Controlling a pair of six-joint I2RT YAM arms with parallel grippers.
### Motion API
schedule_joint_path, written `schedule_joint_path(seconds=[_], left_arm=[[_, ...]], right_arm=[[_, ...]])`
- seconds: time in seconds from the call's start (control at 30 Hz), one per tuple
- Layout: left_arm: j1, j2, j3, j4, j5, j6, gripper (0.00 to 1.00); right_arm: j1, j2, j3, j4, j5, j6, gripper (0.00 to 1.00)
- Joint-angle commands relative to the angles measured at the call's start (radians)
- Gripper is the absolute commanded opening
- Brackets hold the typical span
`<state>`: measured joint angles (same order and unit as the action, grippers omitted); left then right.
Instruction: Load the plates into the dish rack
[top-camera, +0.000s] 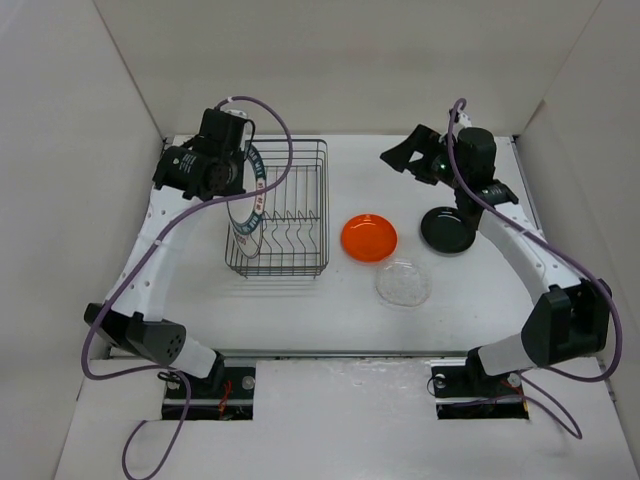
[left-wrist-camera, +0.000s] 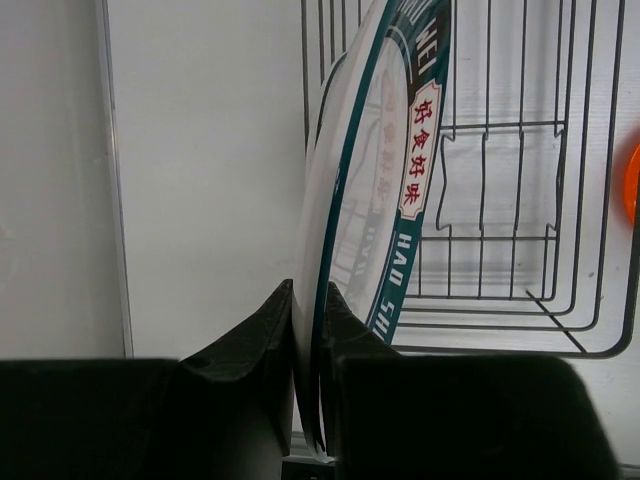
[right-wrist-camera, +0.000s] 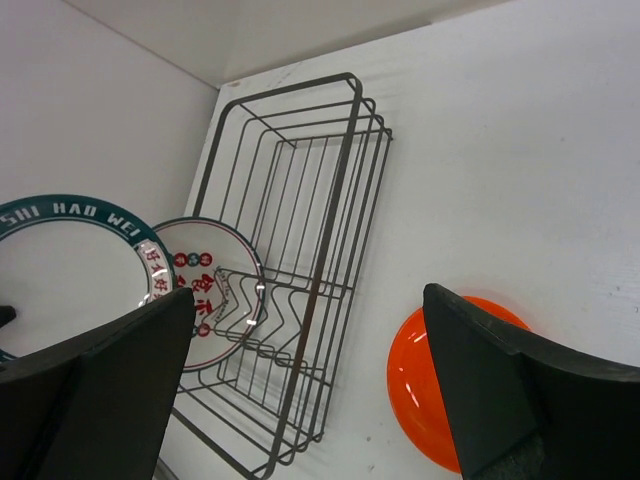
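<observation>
The green-rimmed plate reads "SHI HAO WEI", with red Chinese characters on a label. The left gripper pinches it upright at the left end of the dish rack. The red-motif plate stands inside the rack. To the right of the rack, the right gripper is spread wide.

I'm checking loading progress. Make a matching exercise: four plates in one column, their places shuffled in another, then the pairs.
1. round white plate with dark green rim
2. round white plate with red motifs
3. plain orange round plate
4. clear glass round plate

A. flat on the white table, just right of the black wire dish rack
B. pinched edge-on in the left gripper
C. flat on the table, nearest its near edge
D. standing upright in the dish rack

Pairs: 1-B, 2-D, 3-A, 4-C
</observation>
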<state>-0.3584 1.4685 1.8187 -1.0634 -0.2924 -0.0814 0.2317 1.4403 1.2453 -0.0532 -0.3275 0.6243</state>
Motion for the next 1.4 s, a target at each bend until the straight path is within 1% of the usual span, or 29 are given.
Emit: schedule_joint_path(seconds=[0.0, 0.27, 0.37, 0.43, 0.67, 0.83, 1.07, 1.37], left_arm=[[-0.023, -0.031, 0.015, 0.031, -0.089, -0.066, 0.0], [-0.033, 0.05, -0.009, 0.022, -0.163, -0.138, 0.0], [-0.042, 0.061, 0.014, 0.022, -0.163, -0.138, 0.0], [-0.042, 0.101, 0.037, 0.022, -0.182, -0.147, 0.0], [-0.042, 0.154, 0.028, 0.022, -0.227, -0.156, 0.0], [-0.051, 0.187, 0.019, 0.022, -0.228, -0.166, 0.0], [-0.06, 0.207, -0.013, 0.022, -0.159, -0.146, 0.0], [-0.06, 0.225, -0.076, 0.022, -0.159, -0.146, 0.01]], right_arm=[[0.014, -0.035, -0.02, 0.006, 0.024, -0.012, 1.0], [-0.019, -0.064, -0.047, 0.006, 0.005, -0.021, 1.0], [-0.037, -0.064, -0.056, 0.006, -0.004, -0.021, 1.0], [-0.048, -0.055, -0.056, 0.006, -0.013, -0.021, 1.0], [-0.081, -0.055, -0.056, 0.006, -0.045, -0.031, 1.0], [-0.103, -0.055, -0.056, 0.006, -0.067, -0.04, 1.0], [-0.123, -0.046, -0.056, 0.006, -0.087, -0.049, 1.0], [-0.141, -0.037, -0.056, 0.006, -0.096, -0.058, 1.0]])
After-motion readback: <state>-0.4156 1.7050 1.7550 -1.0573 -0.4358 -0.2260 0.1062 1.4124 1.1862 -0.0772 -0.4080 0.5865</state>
